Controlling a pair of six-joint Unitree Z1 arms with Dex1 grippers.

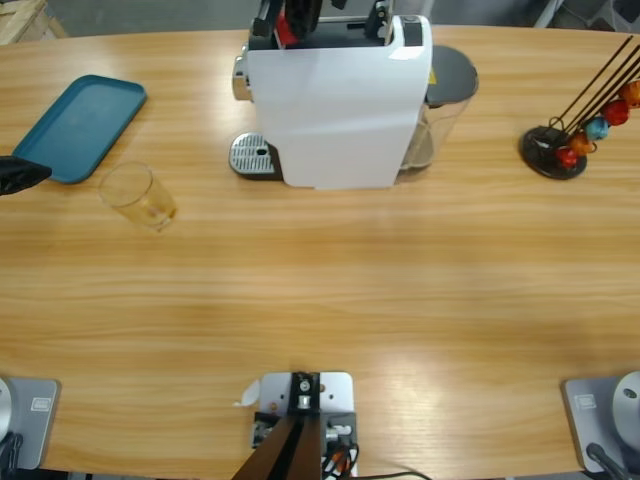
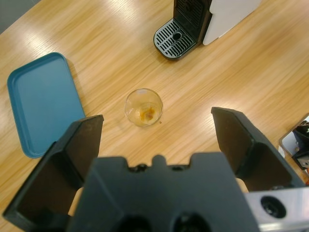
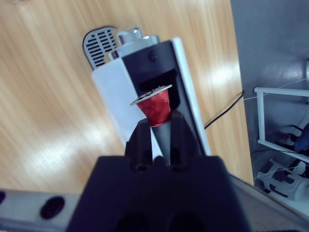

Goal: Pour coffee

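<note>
Even, bright overhead lighting. Broad soft glare patches lie on the table (image 1: 330, 290) in all three views. The machine (image 1: 335, 105) face is nearly blown out white in the high view. Shadows are faint and short, close under the glass (image 2: 143, 107) and tray (image 2: 41, 101). The near gripper bodies are slightly soft; the capsule (image 3: 154, 107) is sharp.
</note>
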